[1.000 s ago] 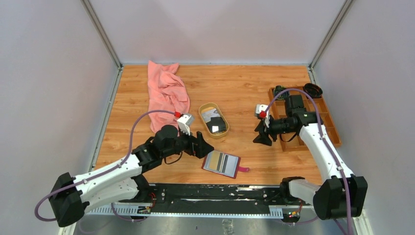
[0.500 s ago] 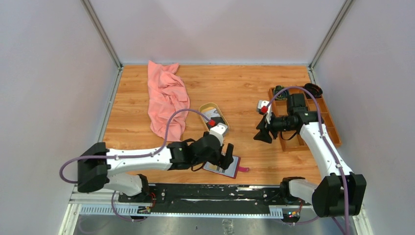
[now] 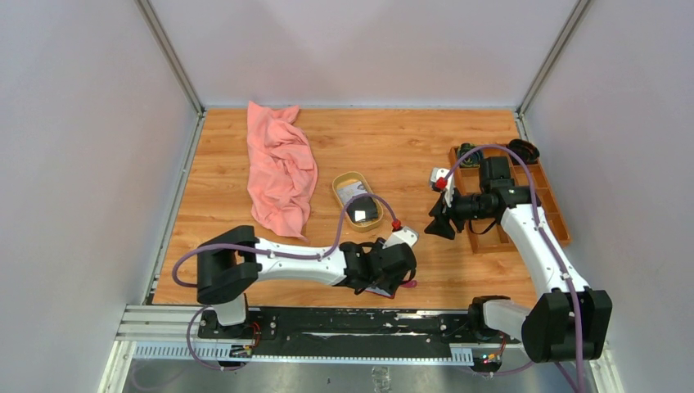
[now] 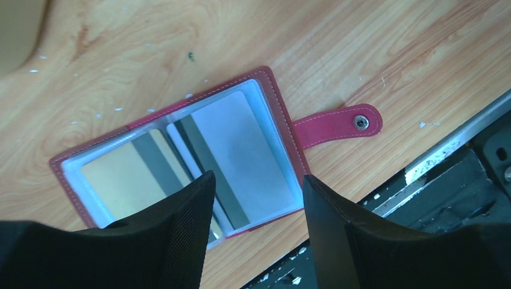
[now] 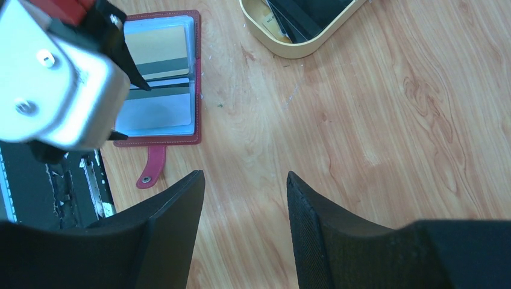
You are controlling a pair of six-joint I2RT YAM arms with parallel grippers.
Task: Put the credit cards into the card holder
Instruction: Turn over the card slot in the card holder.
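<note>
Card holder [image 3: 385, 290] is almost hidden in the overhead view. Left pincer [image 3: 393, 277] sits low at the near table edge, right over it. Only a dark red sliver and the strap [image 3: 407, 284] show, under the pincer and to its right. Jaw gap can't be told from here. Right pincer [image 3: 439, 226] hangs off to the right and farther back over bare table [image 3: 393, 139], jaws parted, nothing in them. Oval tan dish [image 3: 337, 190] is behind left pincer, slightly to its left and well left of right pincer. Credit cards [image 3: 362, 211] lie in it, a black one nearer and a pale one behind. Pink cloth [image 3: 281, 168] is far left of both pincers. Wooden tray [image 3: 556, 214] is just right of right pincer, with small dark items in its back compartments.

Left wrist view: card holder directly below the fingers [image 4: 181, 235], unfolded flat. It is dark red and leather-like with pale stitching and clear sleeves inside. Right sleeve holds a grey card [image 4: 241, 150] with a dark stripe, left sleeve a tan card [image 4: 120, 177] with a dark stripe. Strap with a small metal snap [image 4: 361, 123] sticks out right of the fingers. Fingers are moderately spread with the gap empty. Contact with the holder can't be told.

Right wrist view: right pincer's fingers [image 5: 175, 229] are apart and empty, above wood. Card holder is up-left of the fingertips, partly covered by a grey camera block [image 5: 54, 78]. Dish is ahead at the top edge, with black cards in it.
</note>
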